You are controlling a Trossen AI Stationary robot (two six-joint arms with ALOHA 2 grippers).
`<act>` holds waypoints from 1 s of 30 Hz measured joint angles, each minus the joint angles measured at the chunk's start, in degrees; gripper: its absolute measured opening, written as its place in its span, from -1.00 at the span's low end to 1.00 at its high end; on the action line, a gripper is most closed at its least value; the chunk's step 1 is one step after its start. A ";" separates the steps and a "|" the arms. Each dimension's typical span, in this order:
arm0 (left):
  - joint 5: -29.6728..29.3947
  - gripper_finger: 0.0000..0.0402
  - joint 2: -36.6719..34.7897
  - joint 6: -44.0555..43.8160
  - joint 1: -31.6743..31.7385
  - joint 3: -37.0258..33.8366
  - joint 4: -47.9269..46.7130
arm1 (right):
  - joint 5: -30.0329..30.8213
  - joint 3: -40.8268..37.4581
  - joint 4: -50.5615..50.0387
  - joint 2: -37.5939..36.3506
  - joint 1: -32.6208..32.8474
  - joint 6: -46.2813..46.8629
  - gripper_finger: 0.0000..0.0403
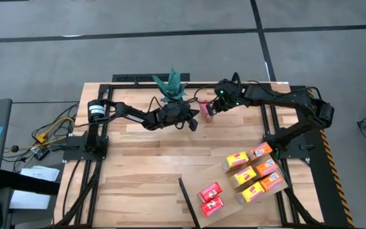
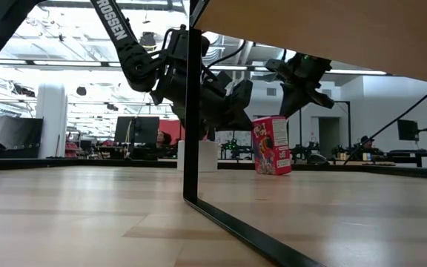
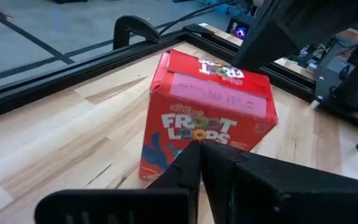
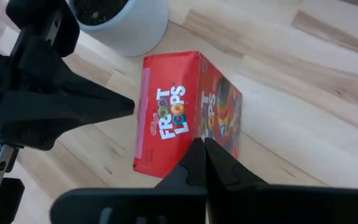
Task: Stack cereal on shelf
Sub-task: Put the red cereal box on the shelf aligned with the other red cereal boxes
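Observation:
A red Froot Loops cereal box (image 1: 205, 112) (image 2: 271, 144) stands upright on its bottom, on the planked table by the potted plant. My left gripper (image 1: 193, 121) (image 3: 201, 152) is shut, its tip at the box's printed front. My right gripper (image 1: 212, 108) (image 4: 201, 152) is shut too, slanting down over the box (image 4: 179, 118) from the right. The shelf (image 1: 196, 181), a pale board with a dark edge, lies near right and carries several yellow, orange and red cereal boxes (image 1: 253, 175). My left gripper points its shut fingertips (image 4: 129, 106) almost level at the upper part of the box's front (image 3: 197, 127), from the table's left; I cannot tell whether they touch. My right gripper's shut fingertips (image 4: 197, 155) hang above the box's edge (image 4: 219, 134); I cannot tell whether they touch either.
A green plant in a white pot (image 1: 172, 86) (image 4: 120, 25) stands just behind the left gripper, near the far edge. The black table frame (image 3: 135, 53) runs along that edge. The shelf's dark edge (image 2: 191, 111) stands up in front of the low camera.

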 joint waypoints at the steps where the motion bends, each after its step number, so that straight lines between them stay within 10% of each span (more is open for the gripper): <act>1: 0.01 -1.00 0.00 0.00 -0.01 0.00 0.00 | -0.49 0.00 0.30 0.00 0.02 -0.04 -0.97; 17: -0.07 -1.00 -0.02 0.16 -0.02 -0.02 0.00 | 6.01 0.16 -3.31 0.63 -0.42 2.09 -0.97; 30: -0.02 -1.00 -0.07 -0.07 0.00 -0.04 -0.05 | -0.21 0.14 1.21 10.39 -0.14 1.26 -0.97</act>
